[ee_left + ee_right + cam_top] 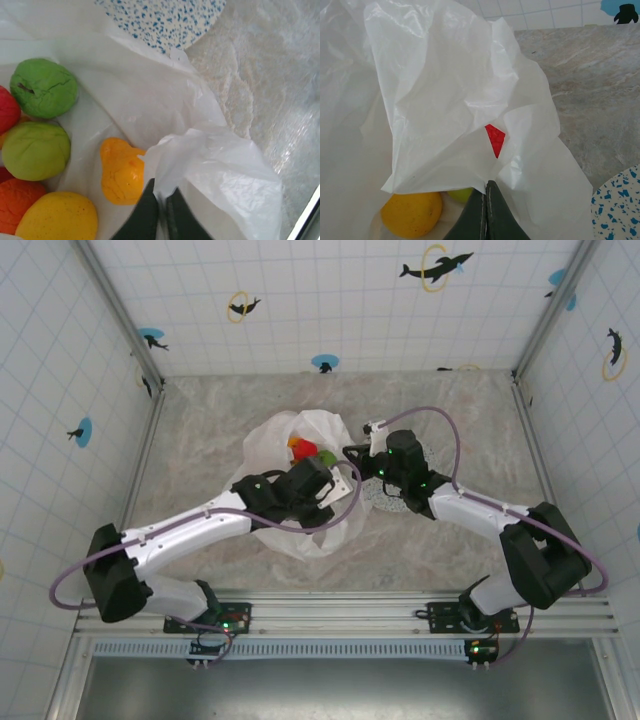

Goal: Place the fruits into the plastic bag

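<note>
Your left gripper [161, 194] and right gripper [486, 192] each have jaws closed flat, pinching the thin white crinkly plastic bag [150, 90], which lies on the marbled tabletop [260, 100] with the small round fruits [122, 172] inside. Pull unevenly and the film may tear or slip, spilling them.

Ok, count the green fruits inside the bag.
2. One green fruit lies upper left in the left wrist view, the other below it, inside the plastic bag; folds may hide more.
</note>
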Controlling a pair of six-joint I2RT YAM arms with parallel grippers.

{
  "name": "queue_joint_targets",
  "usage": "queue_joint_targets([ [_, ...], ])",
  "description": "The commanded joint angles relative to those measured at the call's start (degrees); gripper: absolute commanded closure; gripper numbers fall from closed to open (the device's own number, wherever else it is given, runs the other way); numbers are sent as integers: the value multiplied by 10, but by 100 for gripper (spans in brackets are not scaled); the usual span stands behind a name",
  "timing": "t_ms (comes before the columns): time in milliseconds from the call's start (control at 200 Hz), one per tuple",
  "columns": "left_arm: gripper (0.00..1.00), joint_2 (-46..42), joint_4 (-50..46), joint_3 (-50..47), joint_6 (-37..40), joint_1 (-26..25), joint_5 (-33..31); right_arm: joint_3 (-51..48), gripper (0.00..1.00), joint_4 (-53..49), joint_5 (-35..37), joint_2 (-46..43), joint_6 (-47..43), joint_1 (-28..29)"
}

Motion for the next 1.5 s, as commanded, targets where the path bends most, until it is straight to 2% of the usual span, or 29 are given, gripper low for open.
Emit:
queue_joint_targets([
  [0, 100, -34, 41, -15, -25, 1, -29, 23, 100, 28, 1, 2, 19, -4],
  [200, 100, -109, 89, -19, -49, 38, -53, 37, 100, 48, 11, -3, 63, -12],
  [400, 100, -193, 172, -8, -105, 121, -67, 70, 100, 68, 28, -11, 94, -14],
  [505, 100, -229, 215, -11, -148, 161, -95, 92, 100, 78, 50, -17, 96, -16],
  [615, 100, -246, 238, -5, -168, 170, -146, 117, 100, 87, 66, -18, 99, -21],
  [776, 100, -252, 251, 8, -176, 176, -219, 152, 100, 97, 78, -13, 100, -23],
  [871, 100, -256, 267, 11, -180, 182, -239, 169, 100, 103, 83, -7, 100, -24],
  [1171, 100, -234, 293, 21, -179, 196, -239, 240, 100, 102, 75, 23, 89, -25],
  [1386, 100, -196, 319, 59, -177, 230, -237, 316, 100, 84, 71, 65, 73, -27],
  [1496, 100, -173, 331, 85, -189, 251, -212, 348, 100, 79, 68, 86, 73, -30],
])
